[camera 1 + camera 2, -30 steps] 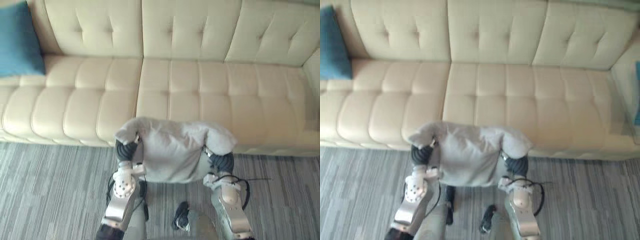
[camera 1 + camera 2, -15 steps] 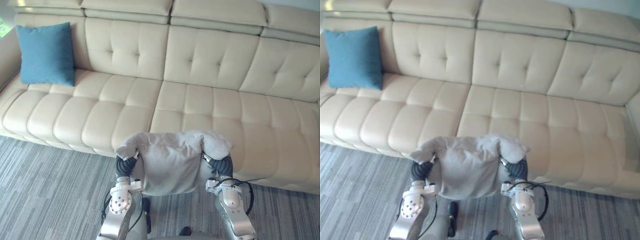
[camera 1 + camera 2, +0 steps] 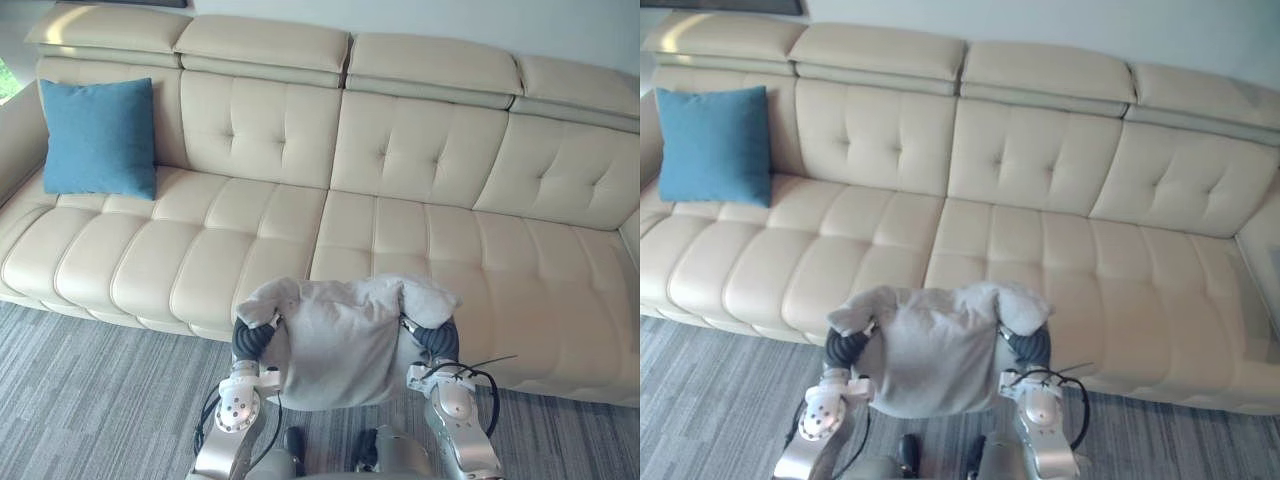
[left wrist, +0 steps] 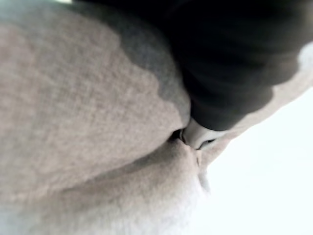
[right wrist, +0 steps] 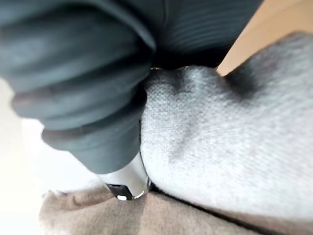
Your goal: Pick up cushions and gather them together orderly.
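Grey cushion held between left hand and right hand, at the sofa front edge; both hands grip it. Carrying step. Next, we judge: set it beside blue cushion.

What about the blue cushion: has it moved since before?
No. The blue cushion sits at the same left end of the sofa; only the camera shifted.

A long cream sofa with button-tufted back panels and padded headrests along its top edge stands against a pale wall. Its seat is quilted in soft vertical ribs. The sofa's front edge meets a grey streaked carpet.
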Motion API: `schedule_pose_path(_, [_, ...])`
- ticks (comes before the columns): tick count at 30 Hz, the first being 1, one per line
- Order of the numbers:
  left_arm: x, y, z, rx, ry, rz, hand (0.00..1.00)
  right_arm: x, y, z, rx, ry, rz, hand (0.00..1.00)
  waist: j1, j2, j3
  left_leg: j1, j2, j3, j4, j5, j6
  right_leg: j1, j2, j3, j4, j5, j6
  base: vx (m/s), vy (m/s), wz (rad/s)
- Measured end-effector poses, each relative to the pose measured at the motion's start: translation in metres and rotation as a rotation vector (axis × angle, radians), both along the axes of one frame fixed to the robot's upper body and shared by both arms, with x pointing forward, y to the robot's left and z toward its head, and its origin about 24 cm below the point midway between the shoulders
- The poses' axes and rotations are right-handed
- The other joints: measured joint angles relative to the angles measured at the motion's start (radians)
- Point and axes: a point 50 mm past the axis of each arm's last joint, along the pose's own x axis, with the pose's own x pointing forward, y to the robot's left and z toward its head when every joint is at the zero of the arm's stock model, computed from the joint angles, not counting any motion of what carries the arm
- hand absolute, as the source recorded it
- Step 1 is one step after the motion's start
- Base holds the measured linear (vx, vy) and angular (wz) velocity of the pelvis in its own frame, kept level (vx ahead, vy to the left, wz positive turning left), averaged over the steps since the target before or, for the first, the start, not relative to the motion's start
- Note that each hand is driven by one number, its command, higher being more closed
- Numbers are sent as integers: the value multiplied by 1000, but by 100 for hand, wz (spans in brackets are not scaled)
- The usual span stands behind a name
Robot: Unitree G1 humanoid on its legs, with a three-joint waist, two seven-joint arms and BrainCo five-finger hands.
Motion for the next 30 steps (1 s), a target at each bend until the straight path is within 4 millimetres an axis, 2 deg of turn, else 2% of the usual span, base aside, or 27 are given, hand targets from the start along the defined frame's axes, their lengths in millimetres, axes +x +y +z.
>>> schedule_pose_path(1, [-1, -6, -2, -25, 12, -1, 100, 0, -5, 0, -16, 1, -6, 100, 4, 33, -9, -9, 19, -25, 36, -15, -12, 34, 10, -35, -26, -1, 5, 227, -62, 36])
schedule_pose_path(3, [0, -10, 0, -41, 5, -9, 100, -2, -8, 1, -13, -1, -19, 100, 6, 57, -22, -27, 45, -42, 87, -38, -32, 80, 28, -77, -75, -1, 4, 266, -85, 50])
schedule_pose_path(4, [1, -11, 1, -49, -4, -14, 100, -2, -8, 3, -1, -10, -21, 100, 10, 59, -20, -41, 68, -29, 152, -65, -61, 121, 45, -88, -111, -1, 4, 235, -108, 40])
schedule_pose_path(5, [0, -11, 1, -52, -5, -13, 100, -2, -9, 4, 1, -14, -21, 100, 17, 60, -19, -51, 81, -13, 197, -82, -69, 139, 54, -89, -124, -3, 1, 196, -99, 19])
schedule_pose_path(6, [0, -12, 2, -59, -7, -14, 100, -5, -9, 8, 12, -29, -27, 100, 29, 65, -14, -89, 113, 26, 321, -116, -77, 177, 71, -87, -143, -10, -8, 168, -62, -1])
schedule_pose_path(7, [-3, -11, 2, -65, -8, -10, 100, -7, -9, 13, 23, -51, -29, 100, 40, 70, -12, -134, 161, 78, 462, -160, -71, 207, 88, -84, -146, -29, -14, 157, -20, -21])
schedule_pose_path(8, [-7, -10, 2, -75, -6, 0, 100, -8, -7, 19, 28, -79, -23, 100, 53, 68, -13, -162, 216, 121, 539, -189, -49, 217, 90, -80, -126, -56, -14, 107, 17, -25])
schedule_pose_path(9, [-8, -10, 3, -80, -5, 1, 100, -8, -7, 22, 28, -92, -23, 100, 54, 64, -15, -168, 233, 125, 534, -194, -49, 215, 88, -77, -121, -65, -11, 67, 53, -24])
schedule_pose_path(11, [-9, -13, 4, -97, -8, -1, 100, -6, -7, 31, 33, -133, -24, 100, 54, 60, -20, -192, 263, 110, 427, -190, -52, 218, 78, -46, -119, -79, -7, 153, 150, -22])
schedule_pose_path(12, [-9, -14, 4, -102, -6, -1, 100, -5, -7, 34, 33, -145, -24, 100, 54, 58, -19, -190, 249, 54, 301, -153, -60, 213, 53, -25, -106, -89, 11, 183, 218, -31])
schedule_pose_path(13, [-9, -14, 4, -103, -6, -1, 100, -5, -7, 34, 33, -145, -25, 100, 54, 59, -19, -184, 242, 37, 265, -135, -69, 210, 46, -18, -97, -93, 19, 164, 249, -33])
schedule_pose_path(14, [-10, -15, 3, -104, -4, 0, 100, -5, -8, 33, 29, -143, -24, 100, 56, 62, -21, -161, 235, 13, 186, -73, -97, 203, 40, -6, -81, -100, 41, 205, 260, -39])
schedule_pose_path(15, [-11, -13, 3, -97, 0, -1, 100, -5, -8, 29, 28, -121, -24, 100, 59, 62, -23, -130, 228, 28, 143, 39, -134, 204, 31, 23, -68, -102, 76, 215, 245, -33])
schedule_pose_path(18, [-10, -12, 7, -90, -20, -7, 100, -8, -3, 25, 61, -107, -39, 100, 55, 30, -24, -120, 178, 45, 133, 35, -122, 219, -18, 36, -97, -90, 99, 206, 212, -11])
schedule_pose_path(20, [-10, -10, 8, -84, -24, -9, 100, -8, -2, 25, 64, -108, -38, 100, 60, 29, -22, -99, 166, 57, 132, 25, -108, 231, -29, 43, -106, -89, 101, 83, 102, -11])
schedule_pose_path(24, [-13, -10, 10, -81, -38, -19, 100, -7, -1, 26, 52, -110, -30, 100, 62, 30, -24, -57, 151, 60, 83, 24, -106, 247, -39, 61, -136, -88, 114, 34, 26, -13])
schedule_pose_path(30, [-12, -15, 10, -72, -32, -42, 100, -3, -3, 30, 9, -129, -54, 100, 40, 29, -24, -46, 138, 65, 39, 34, -103, 245, -34, 75, -181, -70, 122, 6, -2, -10])
